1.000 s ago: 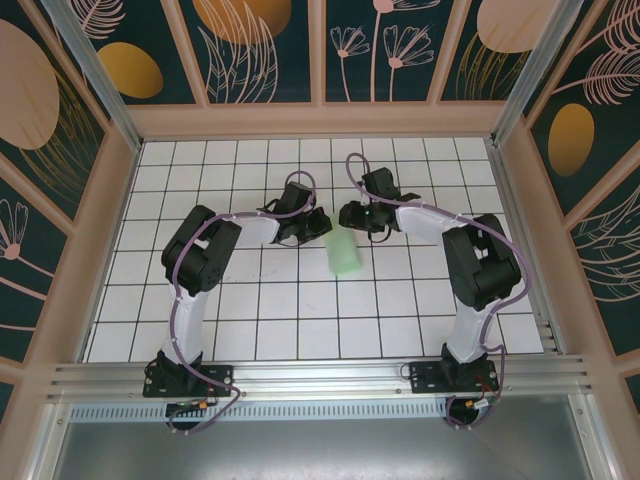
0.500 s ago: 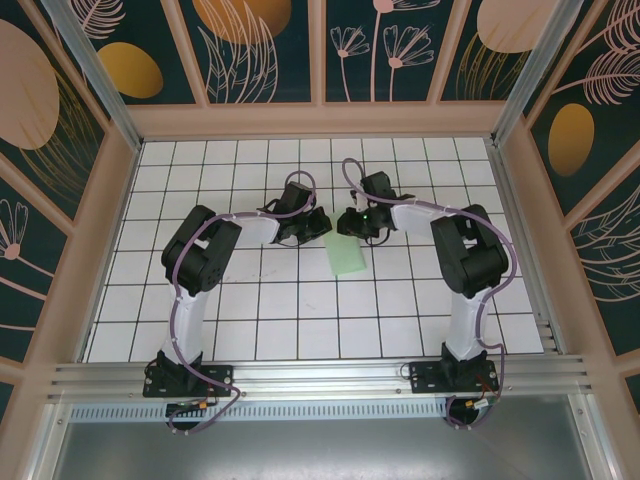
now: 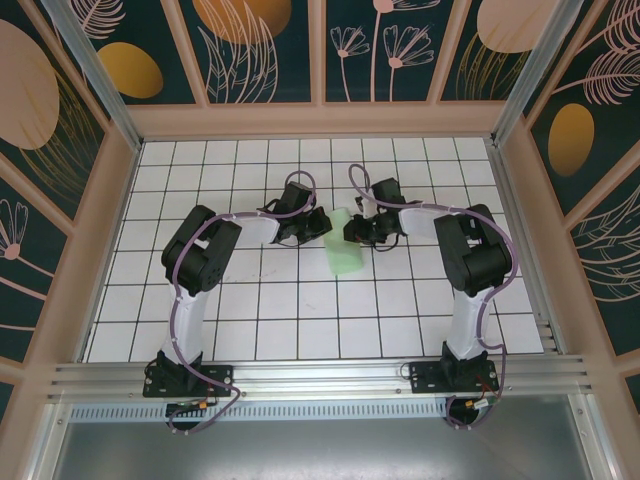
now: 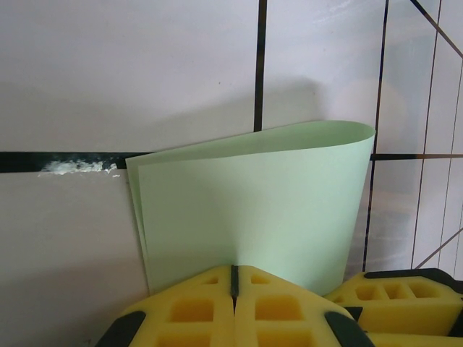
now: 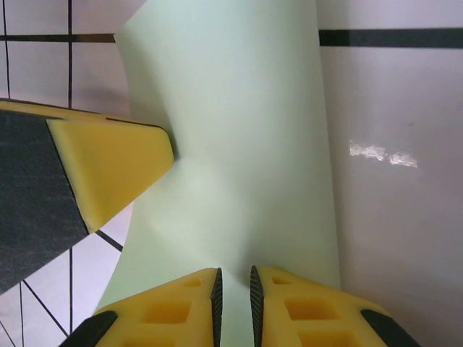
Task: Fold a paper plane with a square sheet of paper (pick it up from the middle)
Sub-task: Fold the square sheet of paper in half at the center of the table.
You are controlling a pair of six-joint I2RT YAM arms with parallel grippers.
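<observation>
My left pincer [image 4: 233, 283] is fully closed: in its wrist view the two yellow foam pads [image 4: 184, 307] meet along a thin dark seam, and the near edge of the pale mint-green sheet of thin paper [image 4: 253, 210] goes straight into that seam, so it has the sheet clamped. From there the sheet rises doubled over, two layers with their free edges on the left of that view and a soft, rounded bend, not a pressed crease, on the right. My right pincer [image 5: 234, 290] is almost closed, with a narrow slit left between its yellow pads [image 5: 304, 303]; the sheet [image 5: 239, 144] runs into that slit, but I cannot tell whether the pads are actually bearing on it. In that same view one yellow finger of the left pincer sits against the sheet's left side, where the paper dents inward. From the overhead camera the left pincer [image 3: 312, 228] and right pincer [image 3: 358, 230] face each other close together, just beyond the middle of the white tabletop with black grid lines [image 3: 300, 310], and the sheet [image 3: 346, 256] shows between them as a narrow pale strip reaching toward the arm bases. I cannot tell whether its near end touches the tabletop.
</observation>
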